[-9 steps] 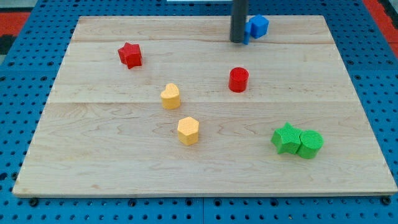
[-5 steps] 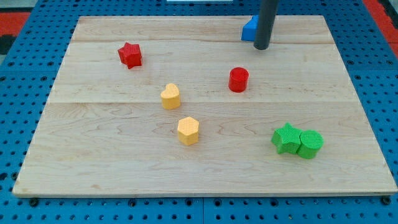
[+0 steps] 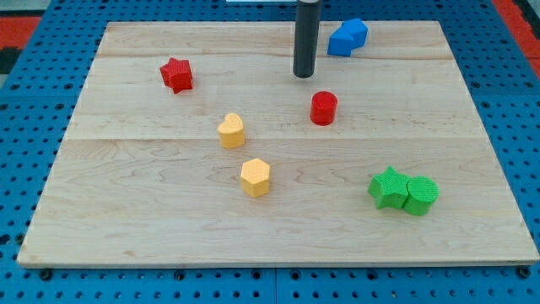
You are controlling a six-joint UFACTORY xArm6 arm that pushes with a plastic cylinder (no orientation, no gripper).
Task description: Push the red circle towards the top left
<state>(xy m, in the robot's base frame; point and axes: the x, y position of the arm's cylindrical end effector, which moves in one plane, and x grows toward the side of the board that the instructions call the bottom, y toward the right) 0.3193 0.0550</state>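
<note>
The red circle (image 3: 323, 108), a short red cylinder, stands a little right of the board's middle, in its upper half. My tip (image 3: 304, 74) is above it and slightly to its left, apart from it by a small gap. The dark rod rises from the tip to the view's top edge.
A red star (image 3: 177, 74) lies at the upper left. Two blue blocks sit near the top edge, right of the rod. A yellow heart-like block (image 3: 231, 131) and a yellow hexagon (image 3: 255, 177) lie centre-left. A green star (image 3: 388, 187) touches a green cylinder (image 3: 420, 195) at the lower right. The wooden board (image 3: 126, 219) lies on blue pegboard.
My tip swung right in front of the blue blocks, then back left, and has come closer to the red circle. Only the two blue blocks have visibly moved, slightly right and back.
</note>
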